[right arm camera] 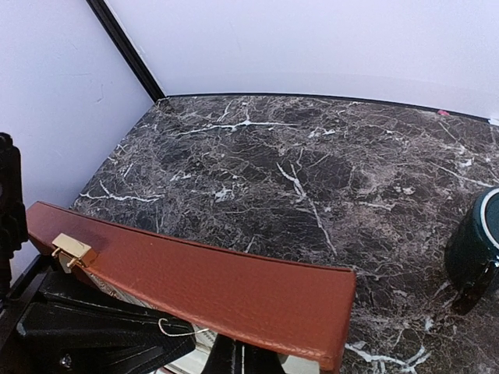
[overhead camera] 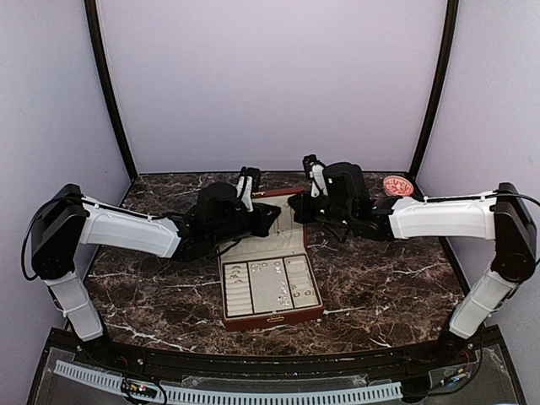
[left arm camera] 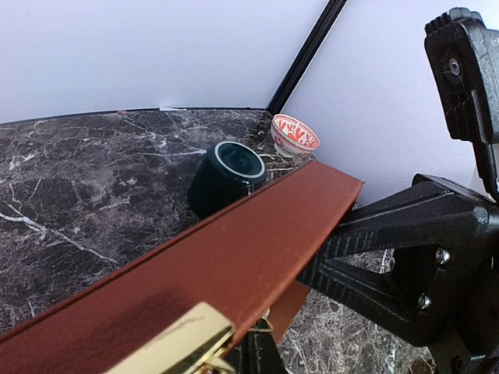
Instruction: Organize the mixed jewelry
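Left gripper point(overhead camera: 270, 221) and right gripper point(overhead camera: 295, 205) both closed at the box point(overhead camera: 272, 319) lid point(left arm camera: 234, 257), grip on it unclear; jewelry point(overhead camera: 283, 283) lies in box compartments

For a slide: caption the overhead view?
Left gripper and right gripper meet at the raised lid of the jewelry box.

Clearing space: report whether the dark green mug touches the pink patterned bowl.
Apart: left wrist view shows marble between green mug and pink bowl.
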Robot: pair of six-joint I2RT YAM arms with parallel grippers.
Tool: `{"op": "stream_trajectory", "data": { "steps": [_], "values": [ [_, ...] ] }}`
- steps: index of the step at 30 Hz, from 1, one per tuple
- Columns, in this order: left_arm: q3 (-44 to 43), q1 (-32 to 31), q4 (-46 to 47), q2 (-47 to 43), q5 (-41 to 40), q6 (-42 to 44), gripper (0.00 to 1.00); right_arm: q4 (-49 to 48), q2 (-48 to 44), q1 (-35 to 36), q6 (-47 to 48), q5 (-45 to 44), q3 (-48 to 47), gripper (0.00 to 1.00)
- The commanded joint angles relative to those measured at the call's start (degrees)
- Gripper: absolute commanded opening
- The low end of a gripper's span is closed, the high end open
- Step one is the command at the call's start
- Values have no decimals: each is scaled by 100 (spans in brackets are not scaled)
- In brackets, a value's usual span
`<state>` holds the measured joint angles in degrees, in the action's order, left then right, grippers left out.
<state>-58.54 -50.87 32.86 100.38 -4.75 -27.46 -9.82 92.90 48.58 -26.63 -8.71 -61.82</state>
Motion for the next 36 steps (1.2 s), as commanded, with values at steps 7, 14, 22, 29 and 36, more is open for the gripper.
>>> {"op": "stream_trajectory", "data": {
  "steps": [7, 14, 22, 29, 36],
  "values": [
    [247, 31, -70, -301, 136, -119, 5, -69, -81, -53, -23, 125, -32, 0],
    [450, 26, -94, -622, 188, -67, 25, -43, -348, -57, -28, 243, -9, 11],
    [812, 31, -339, -1339, 542, -88, 38, -30, -592, -61, -83, 319, 88, 18],
    [638, 33, -1195, -2164, 827, 287, 50, -177, -942, -63, -56, 737, 255, 23],
    [-493, 692, -2910, -2262, 1169, 652, 65, -197, -1470, -281, -15, 1183, 485, 45]
  ]
}}
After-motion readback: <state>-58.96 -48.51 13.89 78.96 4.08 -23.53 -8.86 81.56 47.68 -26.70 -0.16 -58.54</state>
